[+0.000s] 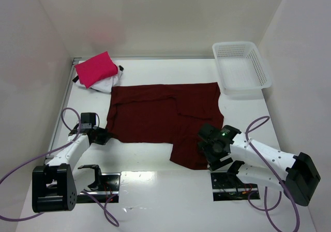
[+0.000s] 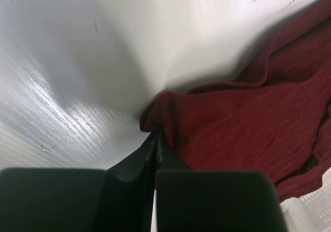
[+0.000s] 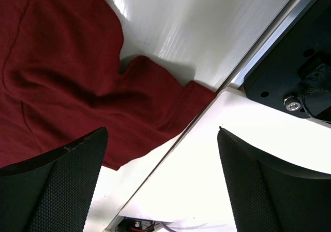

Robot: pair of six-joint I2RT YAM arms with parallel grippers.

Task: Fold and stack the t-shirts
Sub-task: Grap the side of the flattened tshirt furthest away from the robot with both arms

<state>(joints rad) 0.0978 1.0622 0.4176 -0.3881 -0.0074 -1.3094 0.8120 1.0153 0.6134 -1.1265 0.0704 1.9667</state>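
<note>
The large dark maroon t-shirt (image 1: 163,117) lies spread on the table's middle, a flap hanging toward the near edge. My left gripper (image 1: 105,136) is shut on its near left corner (image 2: 158,115). My right gripper (image 1: 211,153) is open and empty, just over the shirt's near right flap (image 3: 77,82), touching nothing. The pink-red folded t-shirt (image 1: 96,69) rests on the white t-shirt (image 1: 106,84) at the far left corner.
A white mesh basket (image 1: 241,67) stands at the far right. White walls close the left, back and right sides. The arm bases and mounting plates (image 1: 106,180) sit at the near edge, with purple cables beside them.
</note>
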